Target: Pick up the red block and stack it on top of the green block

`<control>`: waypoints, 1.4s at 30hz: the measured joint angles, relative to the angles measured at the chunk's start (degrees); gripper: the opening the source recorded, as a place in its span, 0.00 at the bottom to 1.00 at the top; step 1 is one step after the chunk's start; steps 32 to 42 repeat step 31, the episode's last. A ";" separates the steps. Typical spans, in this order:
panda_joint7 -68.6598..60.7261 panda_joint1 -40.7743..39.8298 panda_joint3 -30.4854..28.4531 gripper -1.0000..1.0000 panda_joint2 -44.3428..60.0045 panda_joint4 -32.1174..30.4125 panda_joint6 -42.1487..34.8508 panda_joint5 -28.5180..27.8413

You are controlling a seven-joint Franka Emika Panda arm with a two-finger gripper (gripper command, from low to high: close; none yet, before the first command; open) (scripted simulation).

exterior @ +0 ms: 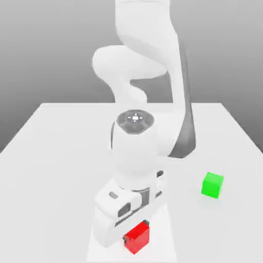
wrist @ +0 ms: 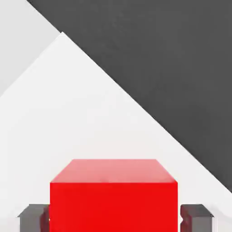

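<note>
The red block (exterior: 137, 238) sits near the table's front edge, under the arm's hand. My gripper (exterior: 136, 232) is down over it, and a dark fingertip (exterior: 146, 224) shows at its far upper corner. In the hand view the red block (wrist: 113, 199) lies between two dark fingers (wrist: 32, 216), one pressed against each side, so the gripper (wrist: 113, 218) is shut on it. The green block (exterior: 212, 185) stands by itself on the table, toward the exterior view's right and farther back than the red one.
The white table (exterior: 51, 154) stretches wide on the exterior view's left and behind the arm. The arm's white body (exterior: 136, 149) rises over the middle of the table. In the hand view a dark floor (wrist: 172, 68) lies past the table edge.
</note>
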 joint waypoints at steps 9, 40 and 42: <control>2.45 2.42 -1.29 0.00 -10.43 -2.40 -8.04 -4.37; -9.05 27.54 14.12 1.00 -16.47 -18.83 2.55 -10.09; -9.05 27.54 14.12 1.00 -16.47 -18.83 2.55 -10.09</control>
